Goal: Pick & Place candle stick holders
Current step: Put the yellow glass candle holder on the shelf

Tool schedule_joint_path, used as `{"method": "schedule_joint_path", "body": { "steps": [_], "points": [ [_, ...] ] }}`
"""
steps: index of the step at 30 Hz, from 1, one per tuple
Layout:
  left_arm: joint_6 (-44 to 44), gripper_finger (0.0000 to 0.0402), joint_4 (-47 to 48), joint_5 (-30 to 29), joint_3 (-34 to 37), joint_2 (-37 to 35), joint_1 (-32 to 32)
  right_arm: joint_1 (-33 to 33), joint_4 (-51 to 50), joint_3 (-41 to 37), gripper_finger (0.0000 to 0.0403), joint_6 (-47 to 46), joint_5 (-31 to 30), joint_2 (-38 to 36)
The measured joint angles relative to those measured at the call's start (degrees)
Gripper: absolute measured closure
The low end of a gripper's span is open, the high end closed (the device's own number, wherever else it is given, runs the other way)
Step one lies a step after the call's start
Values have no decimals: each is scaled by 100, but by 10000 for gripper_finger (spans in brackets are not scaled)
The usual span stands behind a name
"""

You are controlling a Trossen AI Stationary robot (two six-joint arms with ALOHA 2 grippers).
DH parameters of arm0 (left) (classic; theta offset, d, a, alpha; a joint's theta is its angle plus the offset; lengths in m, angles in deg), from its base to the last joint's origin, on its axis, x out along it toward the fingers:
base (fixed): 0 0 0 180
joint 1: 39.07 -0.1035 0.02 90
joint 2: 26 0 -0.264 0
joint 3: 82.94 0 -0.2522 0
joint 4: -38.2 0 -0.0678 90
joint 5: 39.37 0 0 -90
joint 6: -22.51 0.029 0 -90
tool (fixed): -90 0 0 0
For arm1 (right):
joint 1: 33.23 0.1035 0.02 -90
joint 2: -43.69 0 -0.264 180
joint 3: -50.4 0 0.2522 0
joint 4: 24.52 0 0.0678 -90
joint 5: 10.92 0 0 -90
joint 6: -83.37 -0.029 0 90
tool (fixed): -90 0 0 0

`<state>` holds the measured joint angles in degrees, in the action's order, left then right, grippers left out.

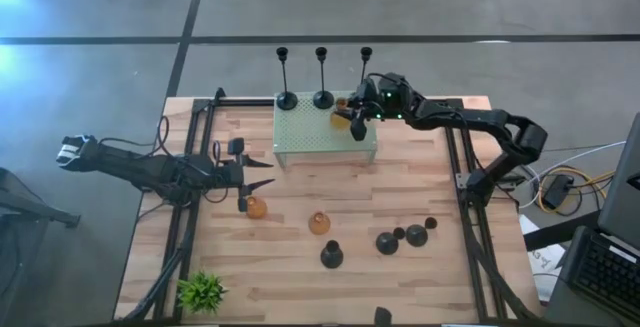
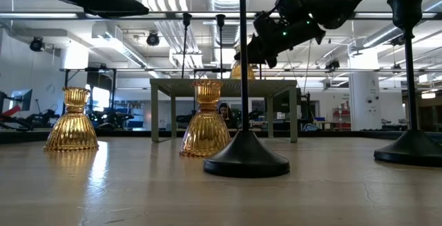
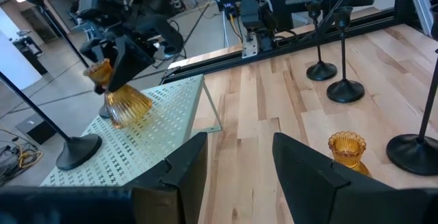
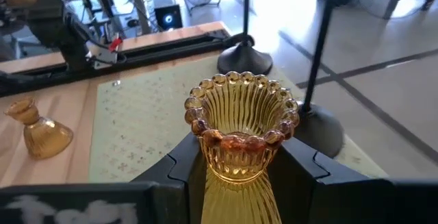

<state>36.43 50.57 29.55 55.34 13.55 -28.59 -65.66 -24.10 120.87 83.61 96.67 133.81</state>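
My right gripper (image 1: 355, 119) is over the mint-green perforated stand (image 1: 315, 142), shut on an amber glass holder (image 4: 239, 135). Three tall black stem holders (image 1: 323, 97) stand on round bases along the stand's far edge. My left gripper (image 1: 266, 174) is open and empty, high over the table at the left. An amber holder (image 1: 257, 207) stands on its base just nearer the near edge than this gripper. A second amber holder (image 1: 319, 224) and three black stem holders on round bases (image 1: 388, 242) stand on the wood nearer the near edge. My right gripper pinches the amber holder's narrow neck (image 4: 236, 166) between its two fingers. The fingers (image 3: 126, 59) slant down from the table's far right. The holder is tilted, with its flared ribbed base (image 3: 129, 106) low over the stand. I cannot tell whether the base touches the stand.
A small leafy plant (image 1: 203, 290) sits at the near left corner. Black rails (image 1: 185, 217) run along the table's left and right sides. Bare wood lies between the stand and the holders on the table.
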Motion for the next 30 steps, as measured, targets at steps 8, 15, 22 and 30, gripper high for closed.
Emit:
{"method": "schedule_joint_path", "body": {
  "steps": [8,15,22,30],
  "points": [
    [-9,232,105,0,4,2,-1,2,-233,186,286,166,55,131],
    [-13,232,107,1,4,1,0,71,-1034,11,286,111,89,-429],
    [-51,232,102,22,4,1,-1,76,-1106,-399,286,125,-102,-1024],
    [-48,232,98,22,4,1,-1,63,-873,-1123,286,89,-1187,-1552]
  ]
}}
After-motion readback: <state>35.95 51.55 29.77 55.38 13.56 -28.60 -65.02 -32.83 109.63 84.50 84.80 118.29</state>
